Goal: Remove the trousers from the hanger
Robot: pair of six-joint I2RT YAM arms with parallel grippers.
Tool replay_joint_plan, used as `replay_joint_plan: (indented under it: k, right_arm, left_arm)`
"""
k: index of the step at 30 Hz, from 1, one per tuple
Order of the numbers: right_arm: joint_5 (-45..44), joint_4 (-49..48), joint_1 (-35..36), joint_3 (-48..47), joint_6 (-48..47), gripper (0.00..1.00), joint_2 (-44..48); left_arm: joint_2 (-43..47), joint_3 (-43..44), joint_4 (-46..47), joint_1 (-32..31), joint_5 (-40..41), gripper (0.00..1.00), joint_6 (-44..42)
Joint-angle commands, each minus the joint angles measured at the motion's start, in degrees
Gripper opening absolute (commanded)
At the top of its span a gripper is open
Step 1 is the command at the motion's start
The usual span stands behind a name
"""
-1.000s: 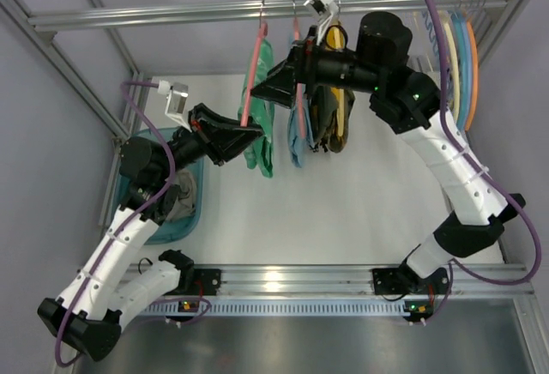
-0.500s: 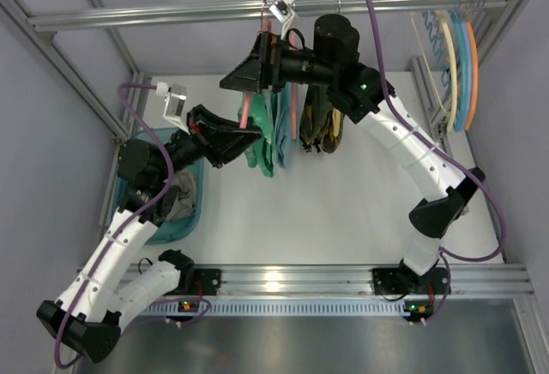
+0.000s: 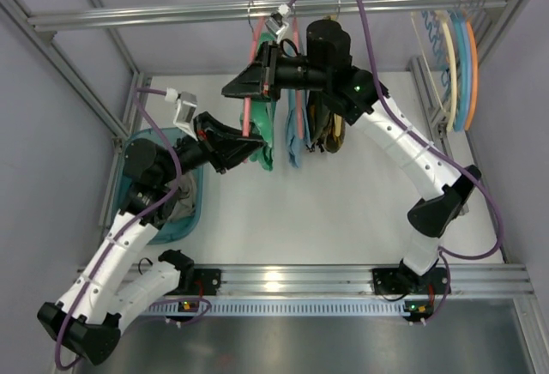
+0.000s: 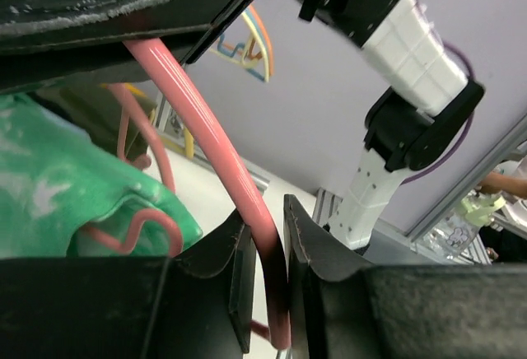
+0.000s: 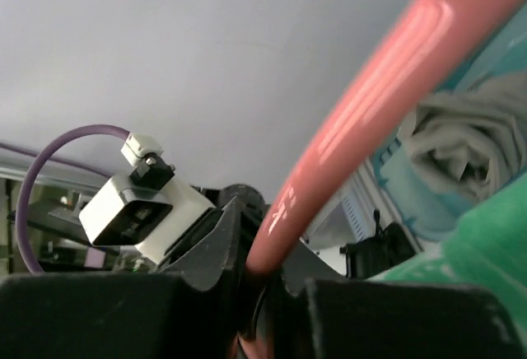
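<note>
The salmon-pink hanger (image 3: 246, 117) hangs below the top rail with the green mottled trousers (image 3: 265, 147) draped on it. My left gripper (image 3: 254, 140) is shut on the hanger's lower part; in the left wrist view the pink bar (image 4: 210, 132) runs down between the jaws of the left gripper (image 4: 265, 221), with the trousers (image 4: 58, 186) to the left. My right gripper (image 3: 232, 89) is shut on the hanger higher up. In the right wrist view the pink bar (image 5: 370, 87) enters the closed right gripper (image 5: 263, 254), and green cloth (image 5: 486, 248) shows at the lower right.
A light blue garment (image 3: 294, 141) and a yellow-and-black one (image 3: 331, 130) hang just right of the trousers. Several spare hangers (image 3: 456, 57) hang at the rail's right end. A teal bin (image 3: 194, 216) holding grey cloth sits at the left, under my left arm.
My right arm swung left from the middle garments to the pink hanger and its jaws closed on the bar. My left gripper kept its hold and shifted slightly.
</note>
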State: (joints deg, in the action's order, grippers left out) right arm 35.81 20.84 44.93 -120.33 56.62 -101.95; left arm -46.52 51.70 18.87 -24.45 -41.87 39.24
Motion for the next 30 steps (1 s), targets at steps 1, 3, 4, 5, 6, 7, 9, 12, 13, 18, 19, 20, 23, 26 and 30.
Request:
replay_joint_plan:
  k: [1,3,4,5,6,7,9,12,13,18,19,20,23,26,30]
  right_arm:
    - [5.0,-10.2,1.0,-0.2,-10.6,0.0,3.2]
    - [6.3,-10.9,0.7,1.0,-9.9,0.0,4.4]
    - [7.8,-11.2,0.7,2.6,-9.2,0.0,5.1]
    - [8.2,-11.3,0.7,3.3,-9.0,0.0,5.5]
    - [8.7,-11.5,0.7,4.9,-8.7,0.0,6.7]
    - [9.4,-11.5,0.6,5.6,-8.7,0.0,7.3]
    - [9.9,-11.5,0.4,7.6,-8.5,0.0,9.0]
    - [10.4,-11.5,-0.3,9.7,-7.9,0.0,11.1]
    - [10.6,-11.5,-0.5,10.0,-7.8,0.0,11.6]
    - [12.0,-12.8,-0.6,12.7,-4.6,0.0,14.4]
    - [12.7,-13.2,-0.5,13.2,-4.0,0.0,14.7]
    - [13.1,-13.8,-0.5,13.6,-3.5,0.0,14.9]
    - [14.1,-14.4,0.2,15.1,-2.2,0.0,15.8]
    - [14.5,-15.2,0.7,15.5,-1.2,0.0,16.3]
    - [15.3,-16.4,1.1,15.4,0.1,0.0,16.5]
  left_arm:
    - [4.1,2.8,12.6,0.1,0.9,0.22,-8.5]
    - [5.1,3.0,10.1,0.0,1.5,0.34,-10.3]
    - [5.5,3.0,8.9,0.0,1.9,0.44,-12.4]
    - [6.5,3.0,5.9,0.0,2.2,0.51,-13.7]
    - [7.1,3.1,4.1,0.0,3.0,0.6,-15.3]
    - [7.9,2.9,2.8,0.0,4.1,0.64,-18.5]
    - [10.5,1.8,-0.9,0.0,6.7,0.73,-21.4]
    - [13.8,1.6,-8.8,0.0,10.1,0.84,-28.1]
    - [14.8,0.4,-10.7,0.0,11.2,0.86,-31.6]
    - [21.8,-6.7,-18.6,0.1,9.0,0.87,-45.8]
    - [22.4,-8.1,-18.6,0.0,9.3,0.86,-48.7]
    - [23.1,-10.2,-20.3,0.1,10.2,0.86,-49.7]
    - [22.2,-11.4,-20.2,0.0,10.7,0.86,-51.5]
    - [18.4,-10.5,-19.6,0.1,8.6,0.97,-51.6]
    - [15.6,-10.7,-11.4,0.0,9.6,0.98,-45.4]
